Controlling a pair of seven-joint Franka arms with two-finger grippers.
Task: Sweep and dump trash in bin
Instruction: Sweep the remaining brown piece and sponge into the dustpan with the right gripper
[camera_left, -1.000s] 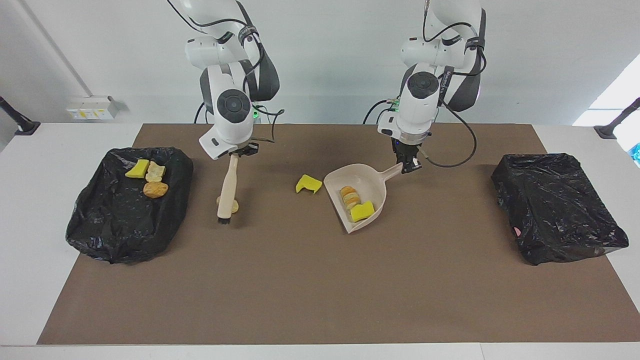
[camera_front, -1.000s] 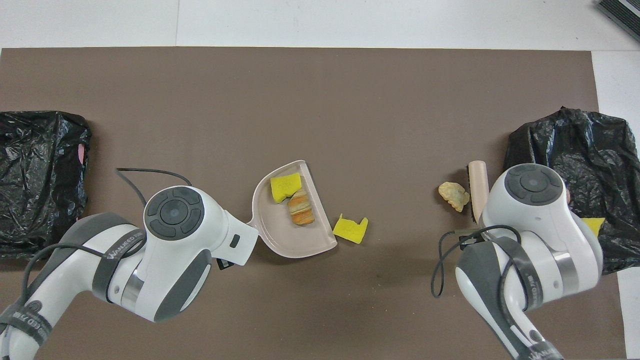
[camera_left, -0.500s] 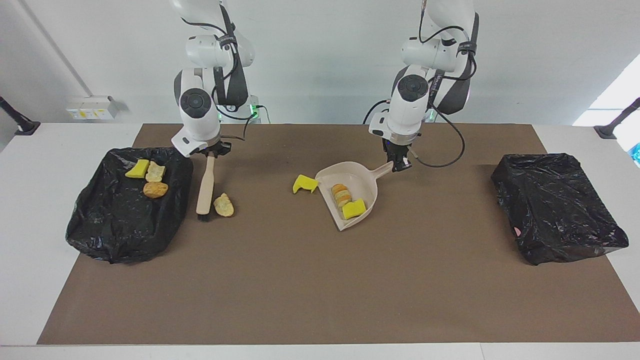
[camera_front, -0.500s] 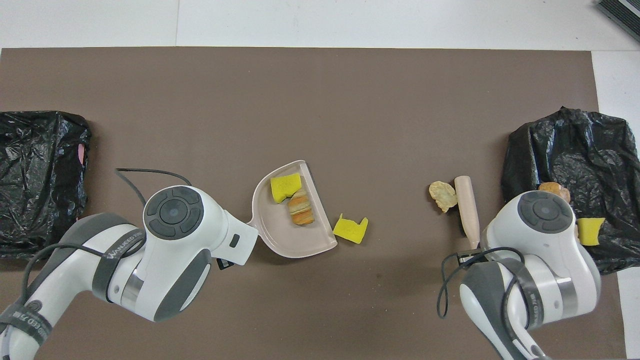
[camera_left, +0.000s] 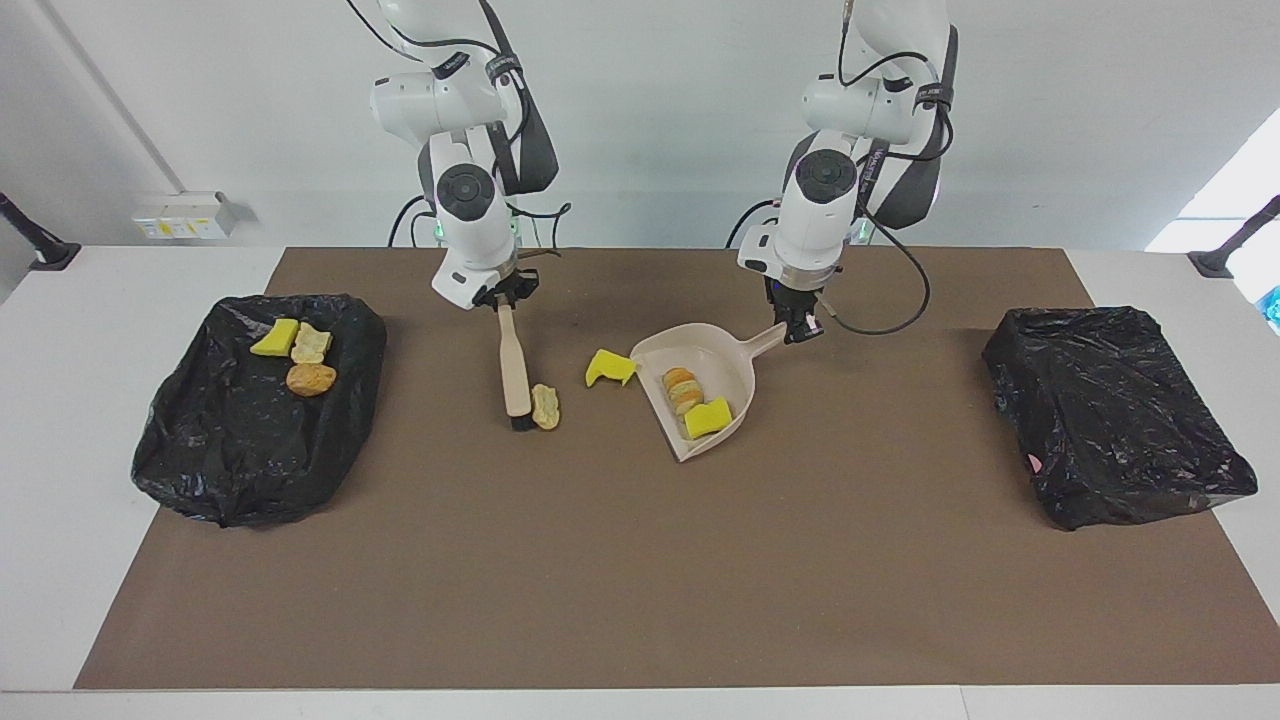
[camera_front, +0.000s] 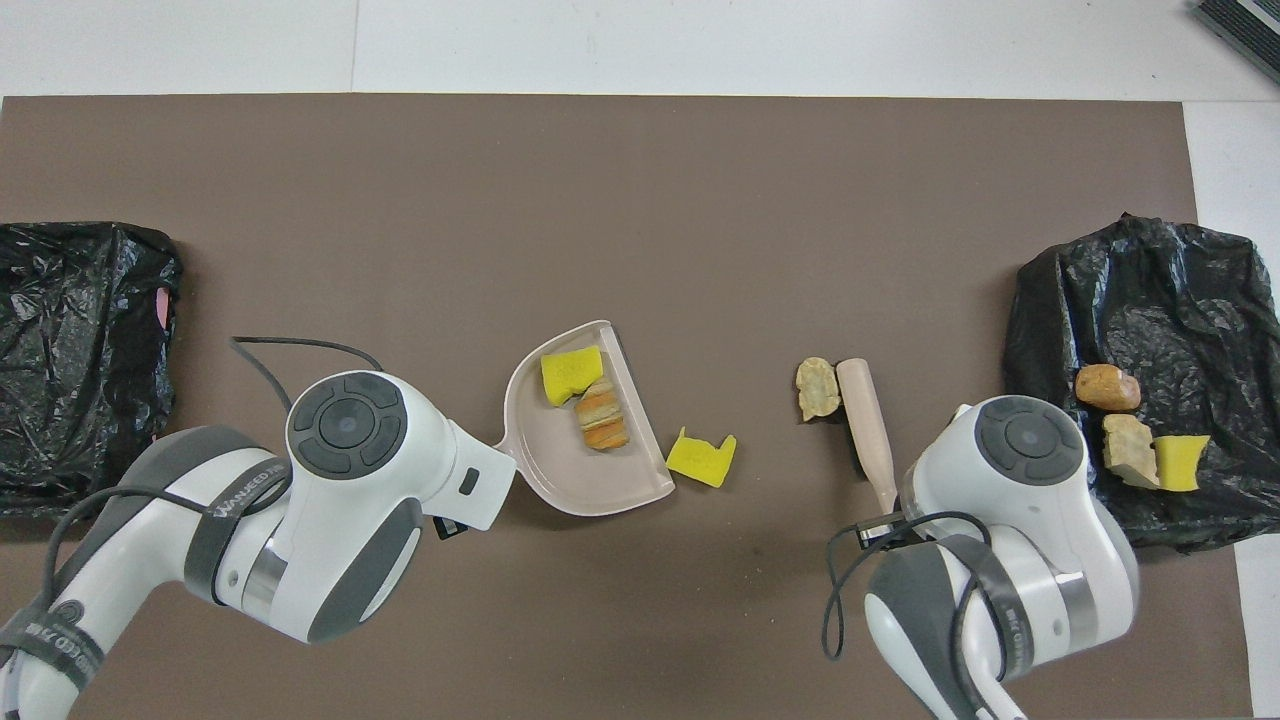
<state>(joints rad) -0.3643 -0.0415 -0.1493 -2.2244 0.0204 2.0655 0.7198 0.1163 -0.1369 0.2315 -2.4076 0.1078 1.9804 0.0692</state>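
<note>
The white worktop (camera_left: 90, 330) is carrying a big brown mat (camera_left: 640, 560), and the whole stretch of mat farther from the robots than the tools is lying open, right out to its edge. Two crumpled black plastic-lined bins are sitting at the ends: the one at the right arm's end (camera_left: 250, 440) is holding three bits of trash (camera_left: 300, 355), a yellow sponge chunk and two tan bread-like lumps, while the one at the left arm's end (camera_left: 1110, 410) is sitting well apart from everything else.

The left gripper (camera_left: 805, 330) is clamping its jaws on the handle of the beige plastic dustpan (camera_left: 745, 372), which is resting on the mat with a yellow chunk and an orange-brown lump inside. A loose yellow sponge piece (camera_left: 610, 367) is lying just beside the pan's open lip.

The right gripper (camera_left: 503, 298) is gripping the beige-handled brush (camera_left: 514, 365) with jaws shut, bristles down on the mat, touching a pale bread-like lump (camera_left: 546, 405).
</note>
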